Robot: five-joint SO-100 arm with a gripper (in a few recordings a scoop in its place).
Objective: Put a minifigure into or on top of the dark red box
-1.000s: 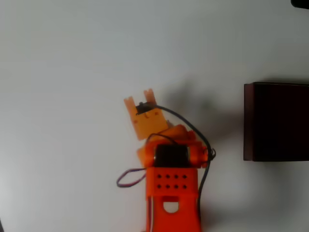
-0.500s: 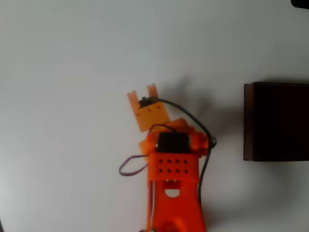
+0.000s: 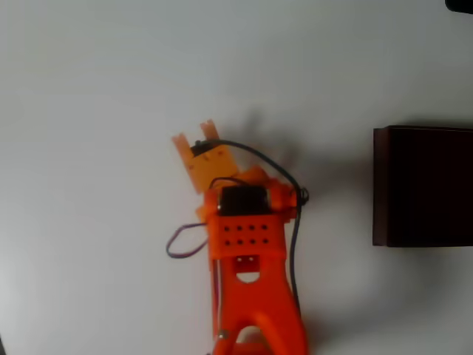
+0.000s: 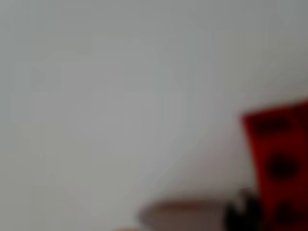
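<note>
**Overhead, orange arm at centre, box far right**

Nothing lies on the white table (image 3: 89, 89) between the arm and the dark red box (image 3: 423, 186), which sits well apart at the right edge in the overhead view: thin maroon walls, a nearly black inside. From the near edge the orange arm reaches up and leans left. Its gripper (image 3: 195, 137) shows two short prongs slightly spread with nothing between them. The wrist view is blurred.

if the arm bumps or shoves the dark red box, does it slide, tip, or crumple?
Probably slides rather than tips: the dark red box looks broad and sits flat on the white table. Its maroon walls look thin, so likely light and apt to flex. The tool sits well left of it in the overhead view.
</note>
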